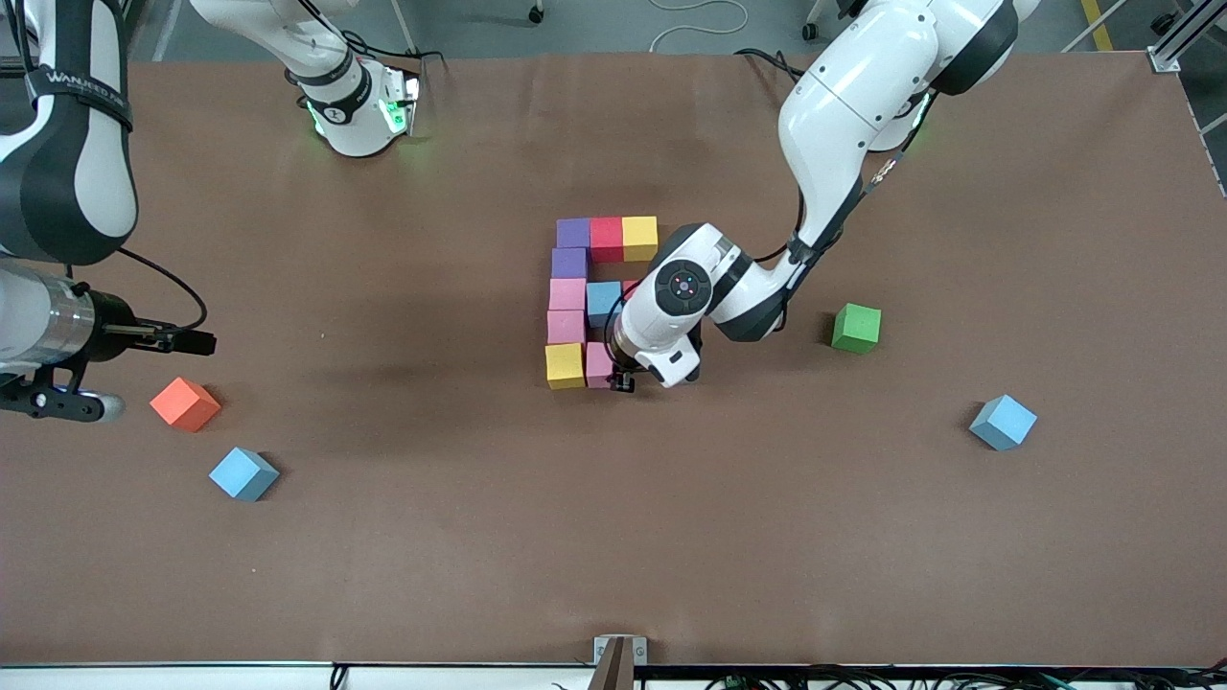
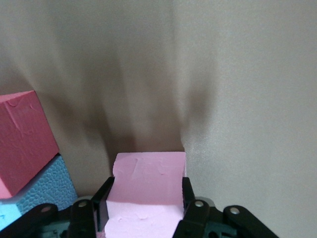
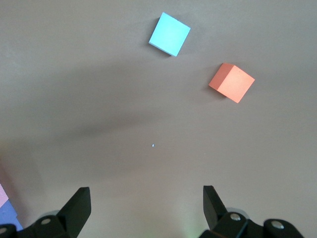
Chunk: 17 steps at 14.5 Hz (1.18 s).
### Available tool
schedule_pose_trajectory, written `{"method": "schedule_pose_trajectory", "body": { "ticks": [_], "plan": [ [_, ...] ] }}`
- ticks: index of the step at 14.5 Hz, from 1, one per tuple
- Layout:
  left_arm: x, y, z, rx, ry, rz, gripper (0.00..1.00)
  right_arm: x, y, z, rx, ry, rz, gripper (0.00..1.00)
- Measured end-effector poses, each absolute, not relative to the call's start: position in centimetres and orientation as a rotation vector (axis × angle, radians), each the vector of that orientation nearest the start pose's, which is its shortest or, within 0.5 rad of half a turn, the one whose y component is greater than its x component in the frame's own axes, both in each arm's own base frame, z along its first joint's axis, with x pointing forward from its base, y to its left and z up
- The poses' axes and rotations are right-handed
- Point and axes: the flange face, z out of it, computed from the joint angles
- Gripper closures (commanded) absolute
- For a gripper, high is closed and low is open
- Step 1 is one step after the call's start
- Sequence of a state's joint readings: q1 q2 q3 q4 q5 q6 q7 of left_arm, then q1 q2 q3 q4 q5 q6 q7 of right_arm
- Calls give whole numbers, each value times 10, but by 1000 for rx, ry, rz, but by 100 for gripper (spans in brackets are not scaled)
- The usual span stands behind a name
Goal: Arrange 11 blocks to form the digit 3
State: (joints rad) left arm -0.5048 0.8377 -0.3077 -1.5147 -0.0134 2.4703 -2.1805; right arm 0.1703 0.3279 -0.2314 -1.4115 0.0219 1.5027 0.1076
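The blocks stand mid-table as a partial figure: a purple [image 1: 573, 233], red [image 1: 606, 238], yellow [image 1: 639, 237] bar, then a column of purple [image 1: 569, 263], pink [image 1: 567, 294], pink [image 1: 566, 327] and yellow [image 1: 565, 365]. A light blue block [image 1: 603, 302] and a partly hidden red one [image 1: 630, 286] form the middle bar. My left gripper [image 1: 623, 379] is shut on a pink block [image 1: 598, 365], low beside the yellow one; the left wrist view shows it in the fingers [image 2: 146, 198], with the red [image 2: 25, 144] and light blue [image 2: 44, 191] blocks close by. My right gripper [image 1: 357, 129] waits open [image 3: 146, 191] near its base.
A green block [image 1: 856, 328] lies toward the left arm's end. A loose light blue cube [image 1: 1003, 422] lies nearer the camera. An orange cube [image 1: 185, 403] and another light blue cube [image 1: 243, 473] lie at the right arm's end, also in the right wrist view [image 3: 232, 82], [image 3: 169, 34].
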Motion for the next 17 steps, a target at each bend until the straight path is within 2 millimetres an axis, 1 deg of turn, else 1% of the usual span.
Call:
{"method": "schedule_pose_trajectory", "body": {
  "ticks": [1, 4, 6, 8, 10, 12, 14, 15, 17],
  "plan": [
    [526, -498, 196, -2416, -2233, 359, 1, 631, -17, 504, -3171, 265, 357, 0],
    [524, -500, 192, -2415, -2225, 362, 0, 633, -17, 508, -3174, 263, 329, 0],
    [523, -502, 193, -2420, -2224, 363, 0, 637, -15, 512, -3178, 259, 274, 0],
    [527, -504, 199, -2428, -2235, 361, 0, 639, -13, 514, -3179, 253, 247, 0],
    [532, -505, 209, -2441, -2250, 357, 0, 638, -13, 520, -3178, 251, 233, 0],
    [536, -506, 226, -2459, -2263, 349, 0, 632, -7, 530, -3173, 234, 231, 0],
    [536, -506, 250, -2466, -2248, 338, 0, 625, 5, 543, -3171, 203, 225, 0],
    [536, -505, 266, -2466, -2234, 330, 0, 623, 5, 547, -3170, 201, 220, 0],
    [535, -497, 304, -2448, -2196, 308, 0, 621, -2, 549, -3168, 219, 234, 0]
  ]
}}
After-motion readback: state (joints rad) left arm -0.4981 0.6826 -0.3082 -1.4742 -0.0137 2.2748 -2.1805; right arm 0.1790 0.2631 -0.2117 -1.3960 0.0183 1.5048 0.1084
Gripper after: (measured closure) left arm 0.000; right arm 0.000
